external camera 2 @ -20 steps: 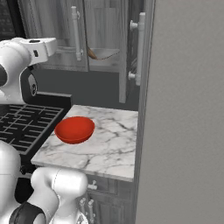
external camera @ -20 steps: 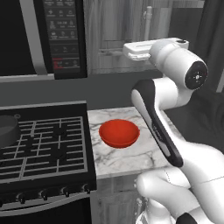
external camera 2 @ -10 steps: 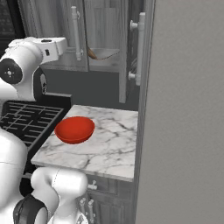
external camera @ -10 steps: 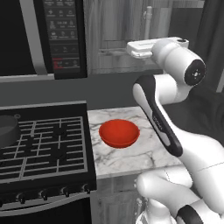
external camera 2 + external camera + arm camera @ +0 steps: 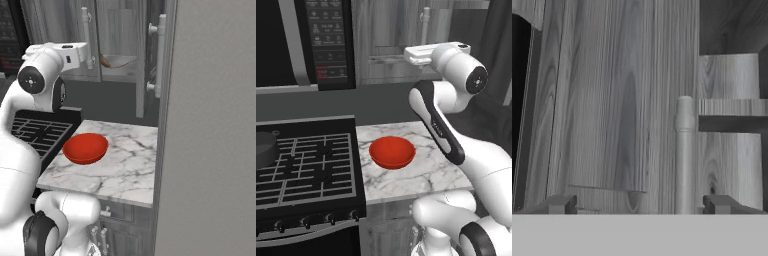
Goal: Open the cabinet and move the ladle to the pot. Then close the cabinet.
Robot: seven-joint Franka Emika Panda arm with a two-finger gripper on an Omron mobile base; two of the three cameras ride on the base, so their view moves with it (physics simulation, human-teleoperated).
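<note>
The cabinet's [image 5: 120, 40] right door stands open; the ladle [image 5: 106, 60] lies on its shelf, just beyond my hand [image 5: 639, 204], which gapes wide, empty, facing the left door handle [image 5: 684, 155]. The pot [image 5: 265, 149] waits far below; moving and closing remain.

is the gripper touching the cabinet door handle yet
Apart. In the hand view the handle stands between the two fingertips of the open gripper, with door panel visible on the left side of it.
</note>
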